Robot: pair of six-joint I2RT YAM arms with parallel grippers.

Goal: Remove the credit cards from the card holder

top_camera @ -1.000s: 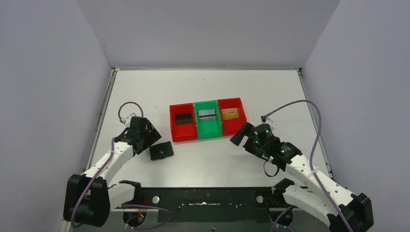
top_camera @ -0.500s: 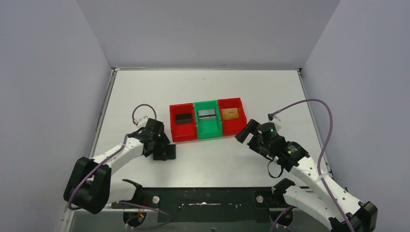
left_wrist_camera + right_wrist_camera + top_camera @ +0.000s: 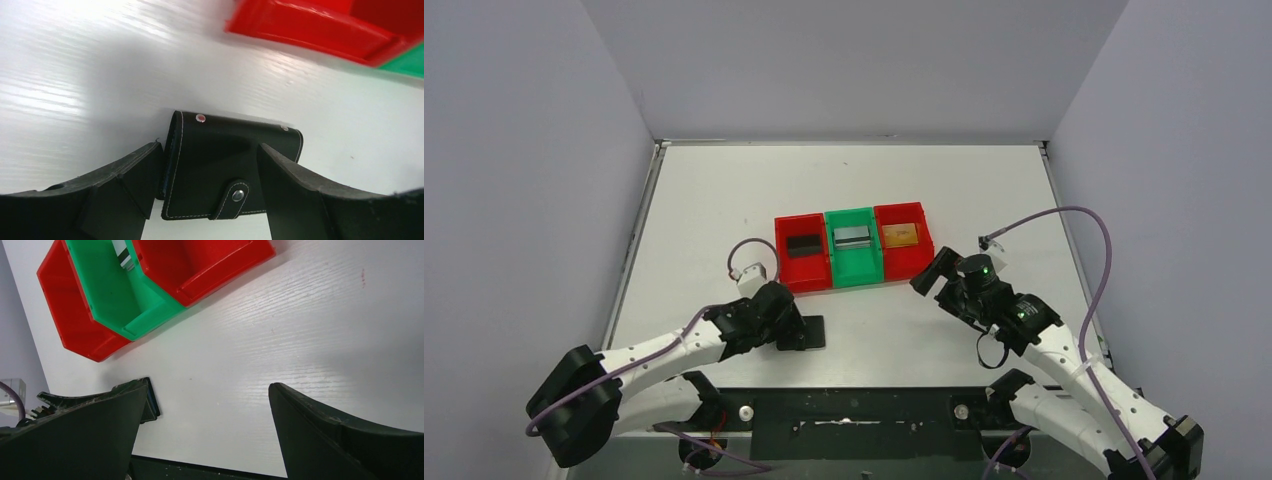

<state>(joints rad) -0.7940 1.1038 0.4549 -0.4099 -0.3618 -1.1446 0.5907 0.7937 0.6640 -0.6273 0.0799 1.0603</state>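
Observation:
The card holder [image 3: 225, 165], a closed black wallet with a snap tab, lies flat on the table near the front edge [image 3: 812, 332]. My left gripper [image 3: 209, 150] is open and low over it [image 3: 796, 328]. Its left finger touches the wallet's folded edge and its right finger overlaps the other side. The credit cards lie in the bins: black [image 3: 803, 245], silver-grey [image 3: 852, 237], gold [image 3: 901, 234]. My right gripper [image 3: 927, 278] is open and empty above the table right of the bins [image 3: 207, 390]. The wallet's corner shows in the right wrist view [image 3: 151, 402].
The red-green-red bins [image 3: 854, 268] stand side by side mid-table, just behind both grippers [image 3: 125, 315]. The table's front edge [image 3: 864, 388] runs close in front of the wallet. Grey walls enclose the table on three sides.
My left gripper has swung right and toward the front edge, and the card holder has slid right along with it. My right gripper moved slightly right early on, then held still.

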